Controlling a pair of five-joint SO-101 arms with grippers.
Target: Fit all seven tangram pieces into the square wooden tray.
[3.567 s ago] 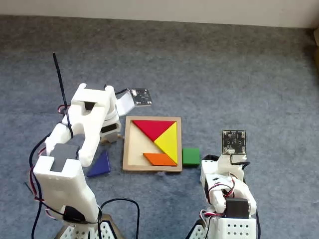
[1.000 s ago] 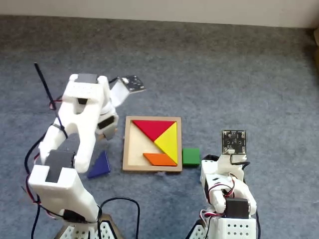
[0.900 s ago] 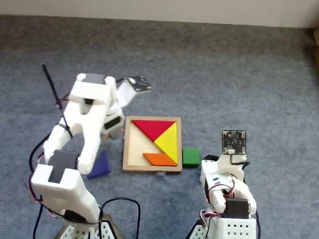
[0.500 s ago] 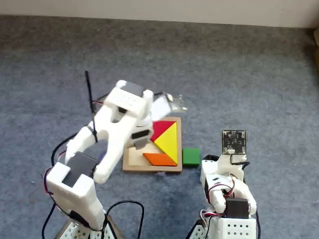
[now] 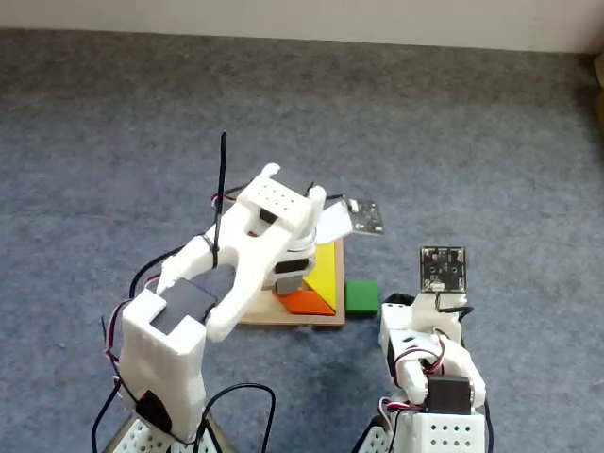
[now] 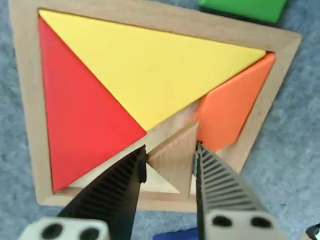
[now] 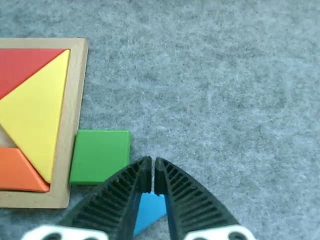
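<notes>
From up high I see my left arm over the square wooden tray (image 5: 316, 319) on the grey carpet (image 5: 472, 142). A green square block (image 5: 361, 296) sits just beside the tray's edge.

My left wrist camera shows the left gripper (image 6: 170, 154) pinching a plain wooden triangle (image 6: 172, 161) above the tray, near the red triangle (image 6: 85, 110), yellow triangle (image 6: 150, 75) and orange piece (image 6: 232, 107).

My right wrist camera shows the right gripper (image 7: 152, 167) almost closed, holding nothing, over a light blue piece (image 7: 150, 207).

The tray (image 6: 25, 110) lies flat; a red triangle (image 6: 80, 105), a yellow triangle (image 6: 150, 75) and an orange piece (image 6: 232, 107) lie in it. The left gripper (image 6: 170, 149) holds a wood triangle (image 6: 172, 167) over its bare part; a green square (image 7: 100, 156) lies just beside.
</notes>
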